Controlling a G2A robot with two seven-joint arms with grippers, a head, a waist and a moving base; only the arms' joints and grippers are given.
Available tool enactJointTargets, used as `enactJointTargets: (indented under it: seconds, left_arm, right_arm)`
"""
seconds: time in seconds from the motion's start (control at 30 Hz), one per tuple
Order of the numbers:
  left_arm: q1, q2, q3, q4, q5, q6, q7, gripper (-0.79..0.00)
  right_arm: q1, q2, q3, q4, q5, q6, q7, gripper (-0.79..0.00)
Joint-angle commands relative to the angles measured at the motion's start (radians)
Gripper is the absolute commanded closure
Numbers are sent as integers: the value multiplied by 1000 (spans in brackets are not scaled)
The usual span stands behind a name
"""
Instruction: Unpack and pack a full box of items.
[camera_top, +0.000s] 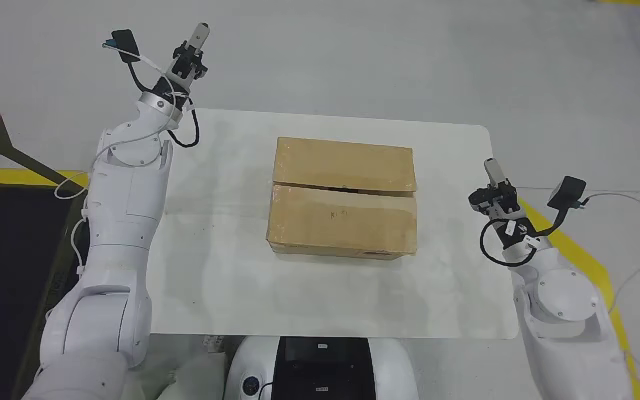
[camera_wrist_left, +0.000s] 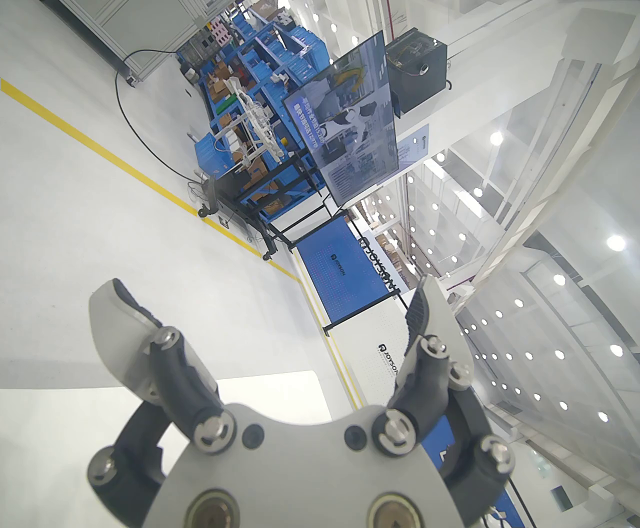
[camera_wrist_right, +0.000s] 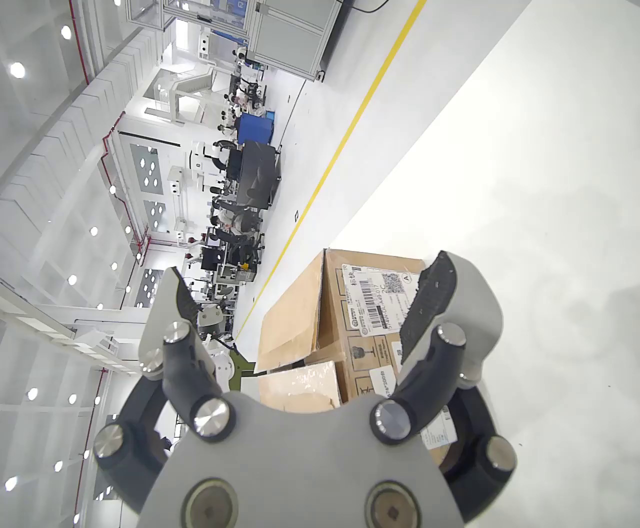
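A brown cardboard box (camera_top: 343, 198) lies in the middle of the white table (camera_top: 220, 270), its two top flaps folded down with a seam between them. My left gripper (camera_top: 199, 36) is raised beyond the table's far left corner, well away from the box; in the left wrist view it (camera_wrist_left: 272, 302) stands open and holds nothing. My right gripper (camera_top: 491, 172) hovers at the table's right edge, a short way from the box's right end. In the right wrist view it (camera_wrist_right: 305, 295) is open, with the labelled end of the box (camera_wrist_right: 350, 320) beyond its fingers.
Yellow floor tape (camera_top: 30, 177) runs beside the table on both sides. The table's surface around the box is bare white. Racks, a screen and workstations stand far off in the hall.
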Motion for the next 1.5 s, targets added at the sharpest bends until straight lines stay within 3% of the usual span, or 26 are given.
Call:
enactJointTargets:
  seconds: [0.0, 0.83, 1.2, 1.47]
  left_arm:
    - [0, 0, 0, 0, 0, 0, 0, -784]
    - [0, 0, 0, 0, 0, 0, 0, -785]
    - [0, 0, 0, 0, 0, 0, 0, -785]
    - [0, 0, 0, 0, 0, 0, 0, -785]
  right_arm:
    - [0, 0, 0, 0, 0, 0, 0, -784]
    - [1, 0, -1, -1, 4, -1, 1, -785]
    - [33, 10, -4, 69, 191, -85, 366, -785]
    - [33, 9, -41, 104, 222, -148, 423, -785]
